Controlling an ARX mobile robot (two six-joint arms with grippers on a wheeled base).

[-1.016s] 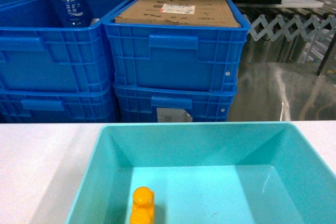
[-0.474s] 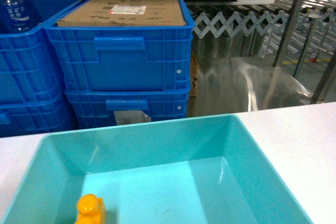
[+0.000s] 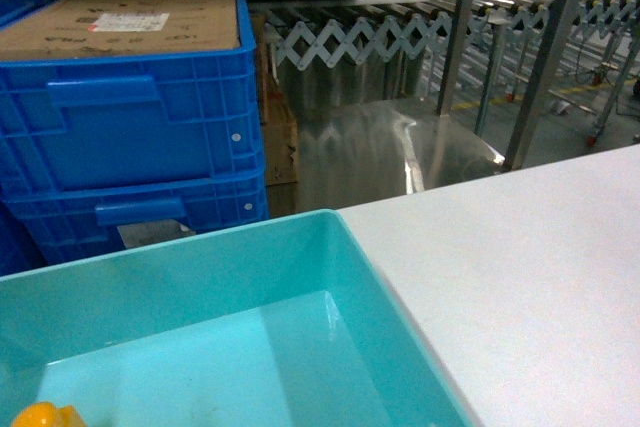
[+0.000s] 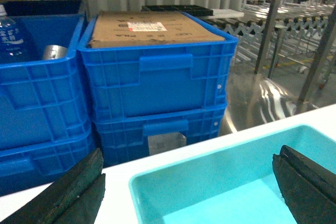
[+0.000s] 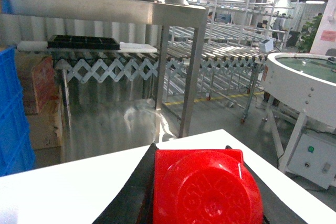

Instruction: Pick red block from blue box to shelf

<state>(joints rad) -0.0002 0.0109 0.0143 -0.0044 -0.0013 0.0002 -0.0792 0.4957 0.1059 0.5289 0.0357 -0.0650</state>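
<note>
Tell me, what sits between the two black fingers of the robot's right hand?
The red block, pinched between the right hand's black fingers, as the right wrist view shows.

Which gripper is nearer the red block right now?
Right. The right gripper is shut on the red block, holding it above the white table. The left gripper is open over the blue box, with no block between its fingers.
</note>
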